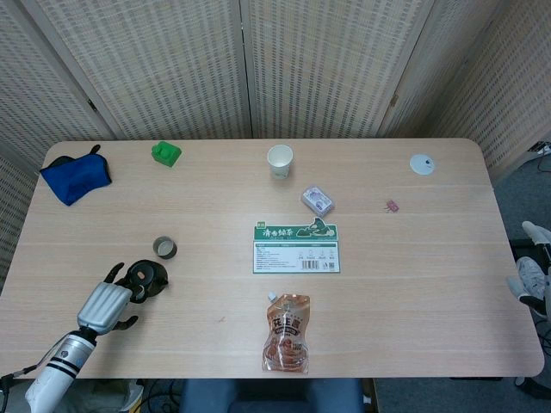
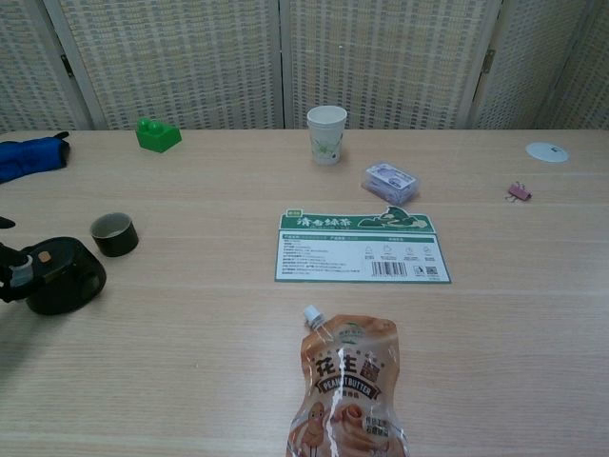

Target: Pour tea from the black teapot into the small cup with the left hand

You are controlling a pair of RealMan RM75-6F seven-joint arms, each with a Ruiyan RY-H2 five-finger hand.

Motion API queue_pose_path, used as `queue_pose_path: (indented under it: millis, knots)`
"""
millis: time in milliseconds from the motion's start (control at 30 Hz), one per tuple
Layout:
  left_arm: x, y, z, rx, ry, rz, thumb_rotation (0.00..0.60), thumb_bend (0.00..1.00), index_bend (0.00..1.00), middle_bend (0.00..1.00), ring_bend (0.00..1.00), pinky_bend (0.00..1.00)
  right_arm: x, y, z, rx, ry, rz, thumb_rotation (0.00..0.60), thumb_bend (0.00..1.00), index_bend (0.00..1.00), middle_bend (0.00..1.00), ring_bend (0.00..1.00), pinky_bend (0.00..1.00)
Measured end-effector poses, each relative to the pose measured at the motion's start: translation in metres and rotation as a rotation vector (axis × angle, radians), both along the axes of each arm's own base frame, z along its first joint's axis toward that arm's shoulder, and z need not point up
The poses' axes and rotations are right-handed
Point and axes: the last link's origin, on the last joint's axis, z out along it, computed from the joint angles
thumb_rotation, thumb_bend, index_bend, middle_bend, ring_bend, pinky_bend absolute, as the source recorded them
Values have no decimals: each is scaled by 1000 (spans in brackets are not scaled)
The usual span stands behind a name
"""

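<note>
The black teapot stands on the table near the front left edge, also seen low on the left in the chest view. My left hand is at its front left, fingers reaching around the handle side and holding it. In the chest view black fingers and a grey part of the hand show at the frame edge by the pot. The small dark cup stands upright a short way beyond the pot to its right, again in the chest view. My right hand shows at the right edge of the head view, off the table.
A green card lies mid-table with a peanut butter pouch in front of it. Further back are a paper cup, purple packet, green block, blue cloth, white disc and pink clip.
</note>
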Motion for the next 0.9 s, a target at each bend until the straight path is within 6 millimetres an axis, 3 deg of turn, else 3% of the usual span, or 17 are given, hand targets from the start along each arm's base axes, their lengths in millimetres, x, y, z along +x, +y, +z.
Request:
queue_pose_path:
  millis: [900]
  knots:
    - [-6, -7, -12, -23, 34, 16, 600, 264, 508, 485, 366, 0, -4, 3, -1, -4, -5, -16, 600, 166, 171, 223, 142, 90]
